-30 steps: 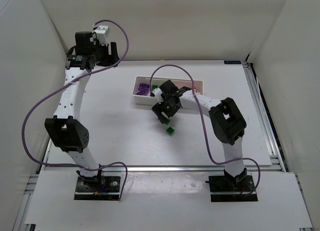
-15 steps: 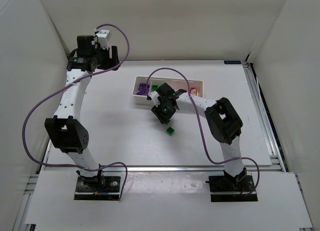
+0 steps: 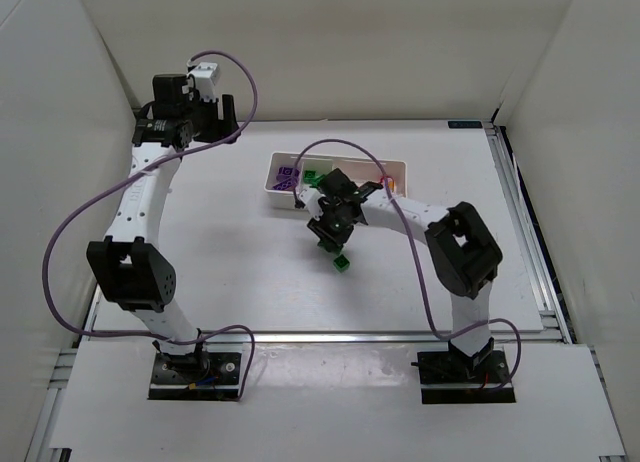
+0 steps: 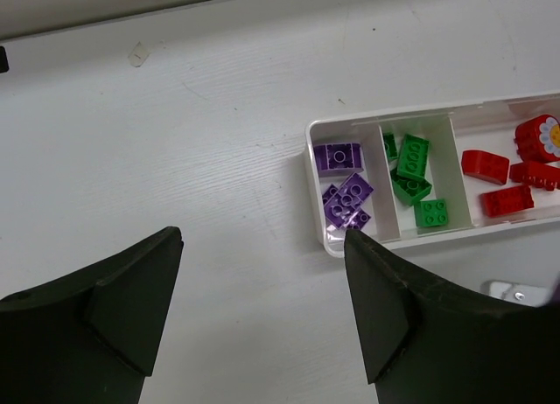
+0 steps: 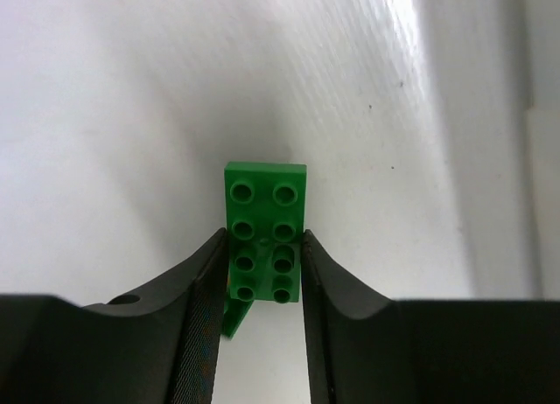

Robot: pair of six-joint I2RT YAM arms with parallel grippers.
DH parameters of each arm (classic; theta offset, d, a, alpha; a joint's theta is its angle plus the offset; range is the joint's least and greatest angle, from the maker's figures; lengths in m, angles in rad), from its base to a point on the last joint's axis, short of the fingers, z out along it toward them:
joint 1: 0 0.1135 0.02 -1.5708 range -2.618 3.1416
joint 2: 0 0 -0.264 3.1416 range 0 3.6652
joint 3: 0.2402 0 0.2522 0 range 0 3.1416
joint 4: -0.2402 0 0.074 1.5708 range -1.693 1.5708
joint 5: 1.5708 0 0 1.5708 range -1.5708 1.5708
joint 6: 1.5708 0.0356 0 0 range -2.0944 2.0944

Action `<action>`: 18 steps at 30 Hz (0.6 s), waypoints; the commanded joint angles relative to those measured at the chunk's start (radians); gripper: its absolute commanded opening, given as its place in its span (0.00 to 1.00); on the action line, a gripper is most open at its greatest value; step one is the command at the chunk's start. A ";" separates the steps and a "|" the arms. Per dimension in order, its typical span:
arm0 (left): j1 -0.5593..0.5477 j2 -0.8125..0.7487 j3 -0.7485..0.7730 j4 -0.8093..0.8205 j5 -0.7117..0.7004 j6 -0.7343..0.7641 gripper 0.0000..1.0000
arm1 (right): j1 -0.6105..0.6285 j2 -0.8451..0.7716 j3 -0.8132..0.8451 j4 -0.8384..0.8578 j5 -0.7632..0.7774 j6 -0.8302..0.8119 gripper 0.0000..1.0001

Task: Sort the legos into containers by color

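White table [image 3: 230, 267], plain white walls [image 3: 400, 42], aluminium rail [image 3: 526, 232] along right edge

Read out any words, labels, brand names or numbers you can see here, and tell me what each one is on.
None can be read.
A small blue strip at the far edge of the table: too small to read.
One red lego carries a flower picture, no letters.

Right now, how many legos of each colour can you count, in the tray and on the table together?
Purple legos: 3, overlapping, so approximate
Green legos: 5, with 4 in the tray and a fifth brick on the table
Red legos: 4 in view; the tray's end is cropped
Total: about 12
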 commanded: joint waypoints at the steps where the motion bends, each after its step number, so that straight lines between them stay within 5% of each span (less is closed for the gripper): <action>1: 0.002 -0.055 -0.017 0.017 0.007 -0.042 0.85 | 0.000 -0.162 0.049 0.011 -0.109 -0.063 0.00; 8: 0.005 -0.069 -0.075 0.018 0.039 -0.079 0.86 | -0.069 -0.110 0.289 0.010 -0.186 0.059 0.00; 18: 0.005 -0.076 -0.093 -0.028 0.163 -0.049 0.89 | -0.138 0.195 0.654 -0.022 -0.137 0.122 0.00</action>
